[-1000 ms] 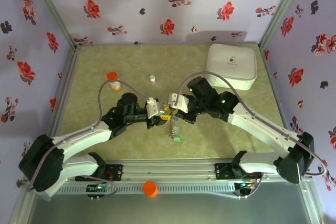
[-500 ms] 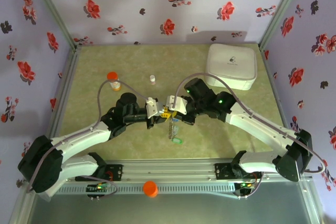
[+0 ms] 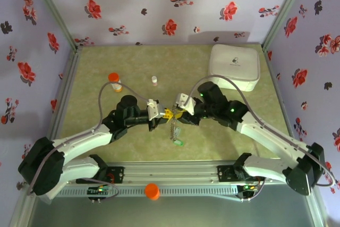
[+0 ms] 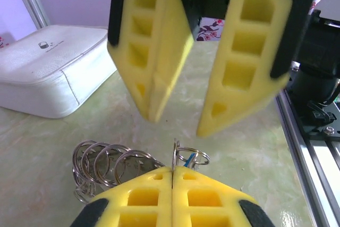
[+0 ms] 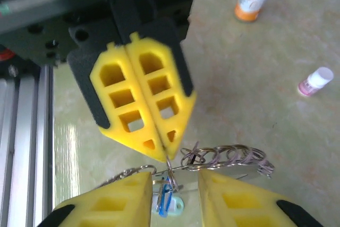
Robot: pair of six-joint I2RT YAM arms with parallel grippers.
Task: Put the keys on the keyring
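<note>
Left claw (image 3: 161, 115) and right claw (image 3: 177, 112) meet — keys (image 3: 175, 130) (green endmost) trail nearward.

The table (image 3: 95, 73) has a yellow-green top. A white box (image 3: 235, 66) with round corners sits in the far right corner. A bottle with an orange cap (image 3: 115, 82) stands on the left. A tiny white bottle (image 3: 154, 80) stands near the middle. A green key (image 3: 179, 142) is nearer the front; I cannot tell if it touches the top.

Keys (image 3: 178, 142) before, left of box (image 3: 235, 66)
</note>
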